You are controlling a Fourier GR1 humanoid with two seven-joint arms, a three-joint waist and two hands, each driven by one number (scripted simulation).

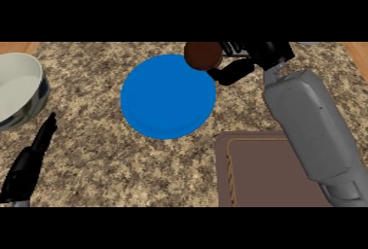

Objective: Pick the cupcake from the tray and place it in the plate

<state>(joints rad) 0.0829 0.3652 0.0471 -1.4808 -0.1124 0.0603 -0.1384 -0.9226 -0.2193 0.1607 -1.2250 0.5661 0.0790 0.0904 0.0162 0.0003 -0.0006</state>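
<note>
A speckled brown granite counter [93, 160] fills the frame. At upper centre lies a blue plate [167, 97]. The right arm [310, 129] runs up the right side of the frame, and the right hand [248, 61] sits at the top right, fingers and thumb curled round a brown cupcake [202, 54], which hangs over the plate's upper right rim. Whether it touches the plate cannot be told. A brown tray [259, 170] lies at lower right, partly under the arm. A white bowl [18, 87] with a dark outer wall sits at the left edge. The left hand [32, 155] rests at lower left, fingers straight.
</note>
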